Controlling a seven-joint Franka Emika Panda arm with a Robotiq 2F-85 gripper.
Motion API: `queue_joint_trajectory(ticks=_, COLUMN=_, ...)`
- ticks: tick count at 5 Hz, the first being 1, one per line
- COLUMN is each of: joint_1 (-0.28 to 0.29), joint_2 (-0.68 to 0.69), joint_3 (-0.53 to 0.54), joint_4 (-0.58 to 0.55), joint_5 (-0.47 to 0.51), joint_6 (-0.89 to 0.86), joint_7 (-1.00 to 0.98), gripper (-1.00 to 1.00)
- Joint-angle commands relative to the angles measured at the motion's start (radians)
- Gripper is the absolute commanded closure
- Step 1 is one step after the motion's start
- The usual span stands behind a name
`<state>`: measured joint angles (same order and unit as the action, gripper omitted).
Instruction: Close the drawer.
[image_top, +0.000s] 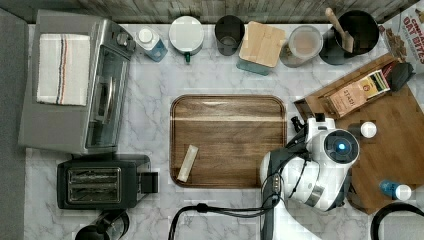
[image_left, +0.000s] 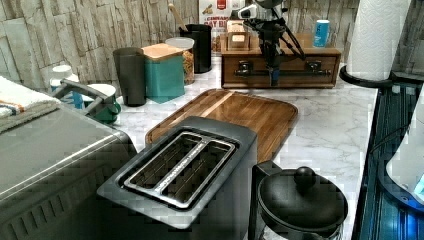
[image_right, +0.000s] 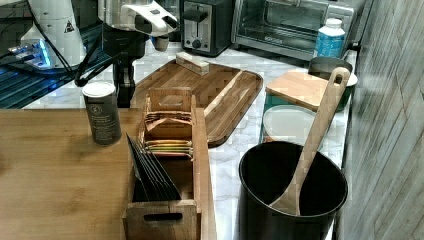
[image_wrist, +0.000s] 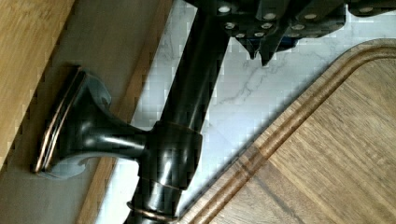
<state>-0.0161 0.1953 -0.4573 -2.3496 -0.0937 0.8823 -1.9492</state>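
In the top view, the arm (image_top: 320, 165) is covering the organiser's (image_top: 395, 135) front edge, so you are not seeing the drawer from above. In the left view, the gripper (image_left: 273, 75) is standing before the drawer (image_left: 280, 70) front, masking the middle of its handle (image_left: 250, 73). In the wrist view, the handle bar (image_wrist: 187, 107) is running off the picture's edge, and the fingertips are too dark to tell apart.

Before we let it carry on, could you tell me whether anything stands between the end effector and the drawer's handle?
Nothing visible does. In the left view the end effector is right at the dark bar handle on the drawer front, and the wrist view shows the handle directly by it, with bare marble counter between the drawer and the serving tray.
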Motion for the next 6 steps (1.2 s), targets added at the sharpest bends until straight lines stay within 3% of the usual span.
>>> queue_joint_trajectory(ticks=1, joint_1=-0.056, joint_2=0.012, joint_3=-0.075, joint_4=0.279, joint_5=-0.040, joint_6=0.112, joint_7=0.000, gripper=1.00)
queue_joint_trajectory(ticks=6, joint_1=-0.045, joint_2=0.014, joint_3=-0.087, joint_4=0.279, joint_5=-0.035, joint_6=0.113, joint_7=-0.003, gripper=1.00)
